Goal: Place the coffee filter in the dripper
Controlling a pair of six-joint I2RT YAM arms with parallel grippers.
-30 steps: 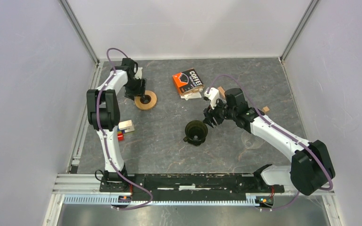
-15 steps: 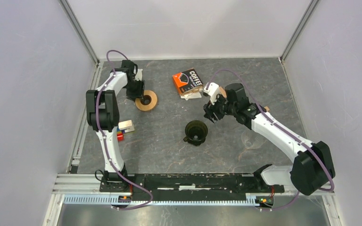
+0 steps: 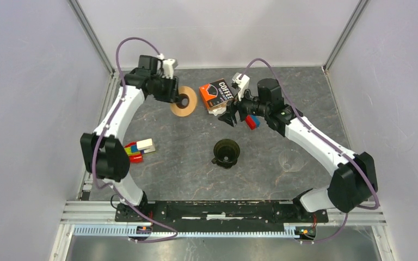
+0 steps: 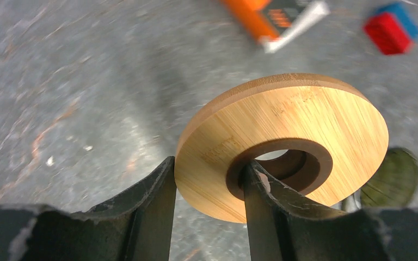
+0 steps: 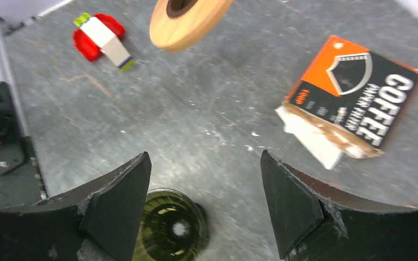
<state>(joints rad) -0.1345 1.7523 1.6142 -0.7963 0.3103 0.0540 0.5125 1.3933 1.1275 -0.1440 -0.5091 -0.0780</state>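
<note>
The dripper (image 3: 226, 152), a dark olive ribbed funnel cup, stands alone mid-table; it also shows in the right wrist view (image 5: 171, 228). White filter paper (image 5: 310, 136) sticks out of the open end of the orange-and-black COFFEE packet (image 3: 217, 93). My left gripper (image 4: 207, 163) is shut on a tan wooden ring (image 4: 283, 136), one finger through its hole, and holds it off the table (image 3: 184, 101). My right gripper (image 5: 204, 157) is open and empty, raised between the packet and the dripper (image 3: 231, 116).
Coloured toy blocks (image 3: 136, 149) lie at the left. A clear ribbed glass cup (image 3: 291, 160) stands at the right. A red-and-blue piece (image 3: 252, 120) shows by the right wrist. Grey walls and metal rails close in the table.
My left gripper has lifted the wooden ring off the table and carried it right. My right gripper has risen and swung back from the dripper toward the packet.
</note>
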